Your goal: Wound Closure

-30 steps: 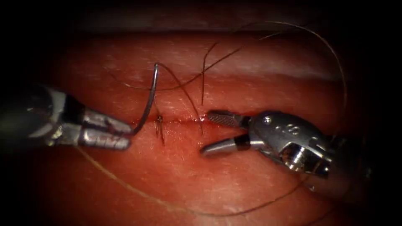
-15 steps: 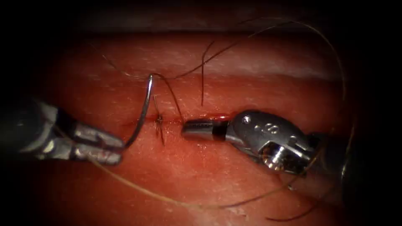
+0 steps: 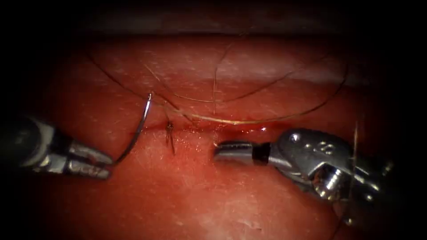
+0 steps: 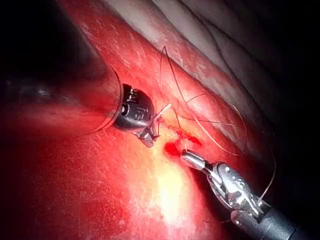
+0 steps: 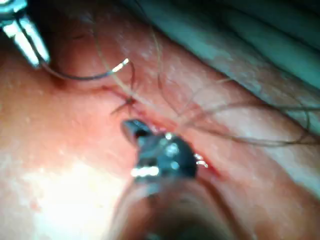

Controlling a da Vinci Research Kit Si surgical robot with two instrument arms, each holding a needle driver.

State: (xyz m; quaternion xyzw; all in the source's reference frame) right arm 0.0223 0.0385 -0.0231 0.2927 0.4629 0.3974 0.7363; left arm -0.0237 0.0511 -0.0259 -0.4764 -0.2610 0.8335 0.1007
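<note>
Pinched together, the jaws of the left tool [image 3: 103,165] grip the needle [image 3: 135,133] at its lower end, the end away from the thread, and the curve rises from there toward one o'clock, ending in the air above the tissue [image 3: 187,200]. None of the needle sits in the flesh; it stands clear, just to the left of the cut [image 3: 209,129], which runs across the middle like a thin red seam. Thread [image 3: 249,120] leaves the top of the needle and sweeps off toward three o'clock in a long shallow bow just above the cut, then climbs away at the far right, with finer strands looping at twelve o'clock over the paler ridge of the tissue. A finished stitch [image 3: 170,133] with short dark ends crosses the cut between the needle and the other tool. Coming in from four o'clock, the right tool [image 3: 231,152] has its jaws pressed together on the thread, its tip lying just below the cut and pointing toward nine o'clock. Red fluid [image 3: 249,130] glistens along the seam right above that tip. From beside the left arm, the needle [image 4: 161,114] glints at its own jaws [image 4: 149,136], with the right tool [image 4: 192,160] near. From beside the right arm, its closed tip [image 5: 134,128] rests just beside the stitch [image 5: 129,102].
</note>
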